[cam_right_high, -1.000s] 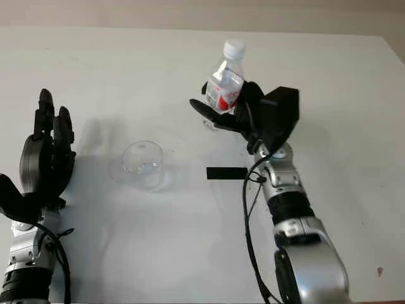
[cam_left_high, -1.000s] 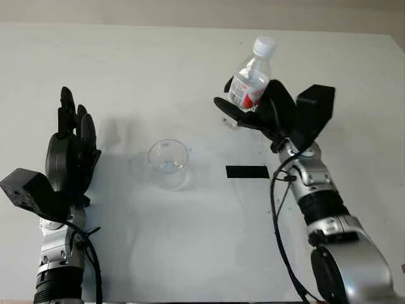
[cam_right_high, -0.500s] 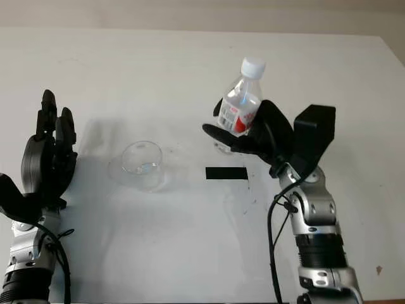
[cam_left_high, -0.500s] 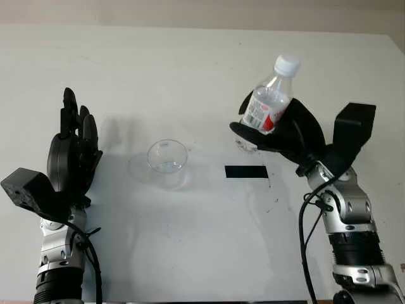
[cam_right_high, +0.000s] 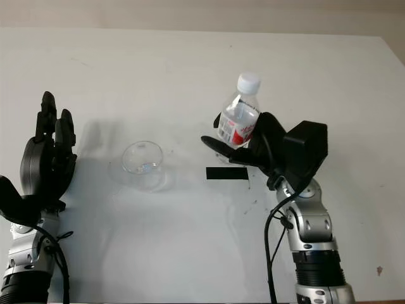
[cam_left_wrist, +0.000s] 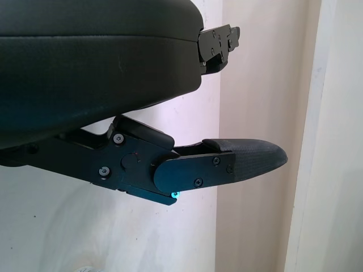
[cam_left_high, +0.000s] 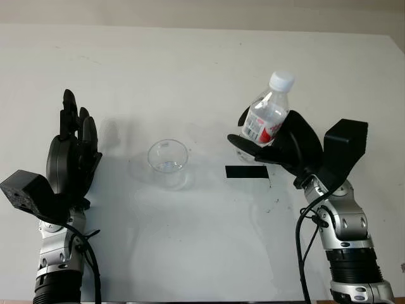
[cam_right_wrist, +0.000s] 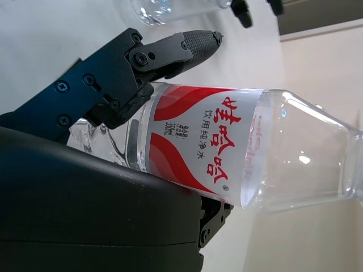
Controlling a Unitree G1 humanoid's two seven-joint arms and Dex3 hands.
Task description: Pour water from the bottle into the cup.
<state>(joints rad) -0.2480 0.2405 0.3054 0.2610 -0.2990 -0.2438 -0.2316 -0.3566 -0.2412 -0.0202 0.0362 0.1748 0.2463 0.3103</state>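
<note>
A clear plastic water bottle (cam_left_high: 266, 118) with a red-and-white label and a white cap stands nearly upright, leaning slightly right, in my right hand (cam_left_high: 273, 136). The fingers (cam_right_wrist: 170, 48) wrap around its lower body, shut on it, and the bottle (cam_right_wrist: 227, 153) looks lifted off the table. A clear empty-looking plastic cup (cam_left_high: 168, 163) stands upright on the white table (cam_left_high: 190, 63), left of the bottle and apart from it. My left hand (cam_left_high: 71, 155) is open at the table's left side, well left of the cup, holding nothing.
A black strip of tape (cam_left_high: 247, 171) lies on the table just below the held bottle, to the right of the cup. The table's back edge (cam_left_high: 202, 26) meets a beige wall.
My right hand carried the bottle right and toward the front of the table, then back slightly left; the bottle has stayed almost upright. The left hand and the cup have not moved.
</note>
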